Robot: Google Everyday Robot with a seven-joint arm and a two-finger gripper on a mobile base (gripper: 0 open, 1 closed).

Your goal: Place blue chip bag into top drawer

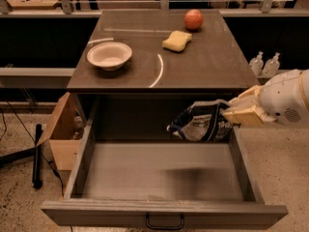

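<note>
The claw [232,114] comes in from the right edge of the frame, at mid height, on the end of a bulky white arm [286,99]. Its pale fingers [244,111] are closed on the right end of the blue chip bag [202,123]. The exact spot where they pinch the foil is partly hidden by the bag's folds, so the hold looks firm rather than plainly so.

The bag hangs sideways, crumpled, with its white lettering facing the camera. It is in the air over the right rear part of the top drawer [164,210], just below the front edge of the bench [212,66]. It does not touch the drawer floor, where a soft dark shadow [193,177] lies under it.

The drawer is pulled fully out toward the bottom of the frame. Its small dark handle [164,221] is centred on the front panel.

On the bench, a white bowl [109,55] stands in the left half. A yellow sponge [176,40] lies near the middle, and a round reddish fruit [193,19] sits just beyond it toward the top. A thin white curved mark [158,71] runs across the surface between the bowl and the sponge.

A cardboard box [60,134] stands on the floor at the left of the drawer. Two small clear bottles [263,64] stand at the right edge of the frame, beyond the bench.
</note>
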